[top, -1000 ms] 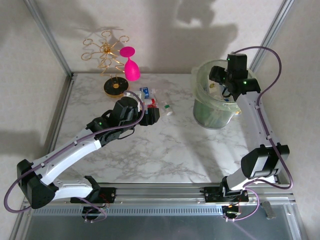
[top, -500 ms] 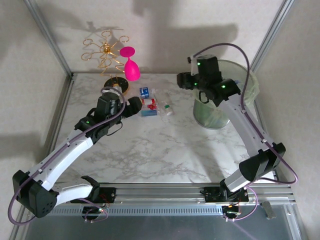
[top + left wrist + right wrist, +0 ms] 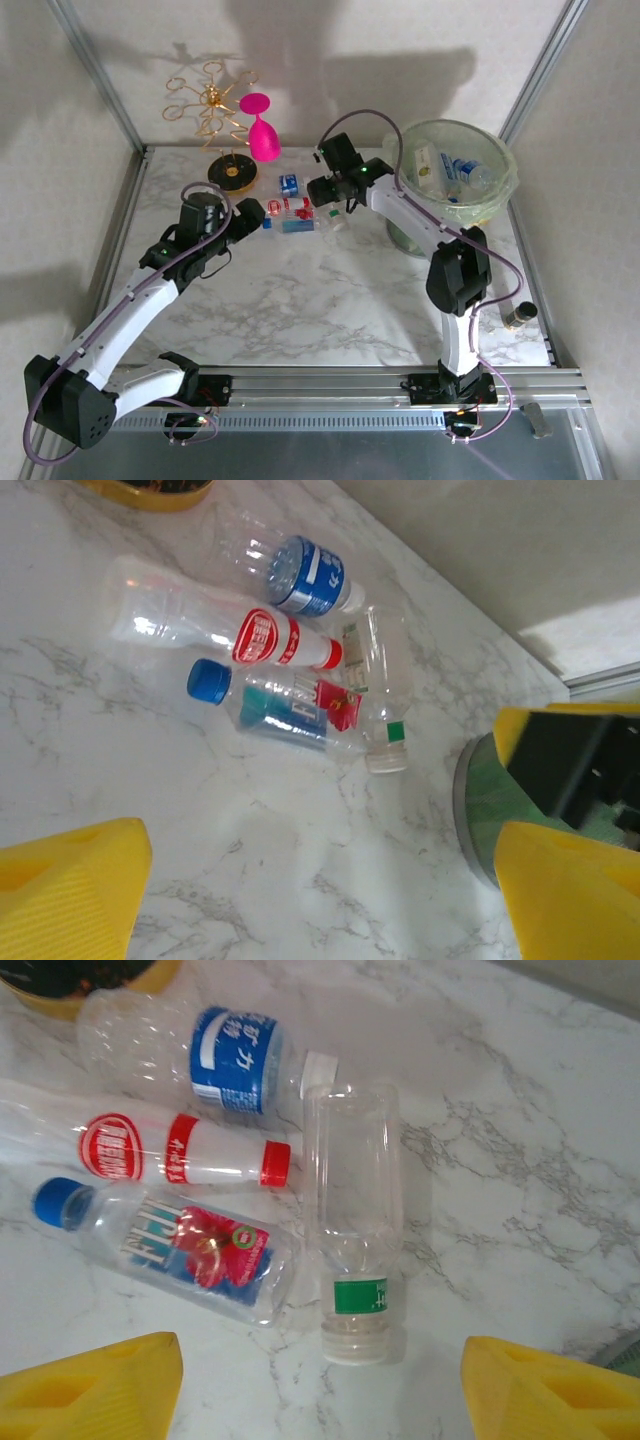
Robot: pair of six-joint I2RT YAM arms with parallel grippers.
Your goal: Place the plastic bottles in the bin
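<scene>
Where the two arms are bolted at the near edge, a white marble table (image 3: 330, 300) stretches away from them. The left gripper (image 3: 250, 213) hangs over its middle-left part with its yellow fingers spread wide and nothing between them.

Just beyond it, four plastic bottles lie on their sides in a tight cluster on the marble. Nearest is a blue-capped bottle (image 3: 180, 1250) with a red and blue label. Behind it lies a red-capped bottle (image 3: 170, 1155) with red bands, then a blue-label bottle (image 3: 215, 1055) with a white cap. A clear bottle (image 3: 350, 1230) with a green band near its neck lies crosswise at the right end, just beside or touching the others.

The right gripper (image 3: 320, 1390) hovers directly over this cluster, also spread wide and empty.

The bottles look empty, so probably very light, thin-walled and slick. They are likely to roll or squash under a hard pinch. The clear bottle has one free side. A gentle grip across its middle, or at the stiffer shoulder below the neck, seems safest.

Further right stands the bin (image 3: 505, 165), pale green and bag-lined, with several binned bottles (image 3: 455, 170) inside. At the far left stand a pink wine glass (image 3: 262, 135) and a gold wire rack (image 3: 212, 105).
</scene>
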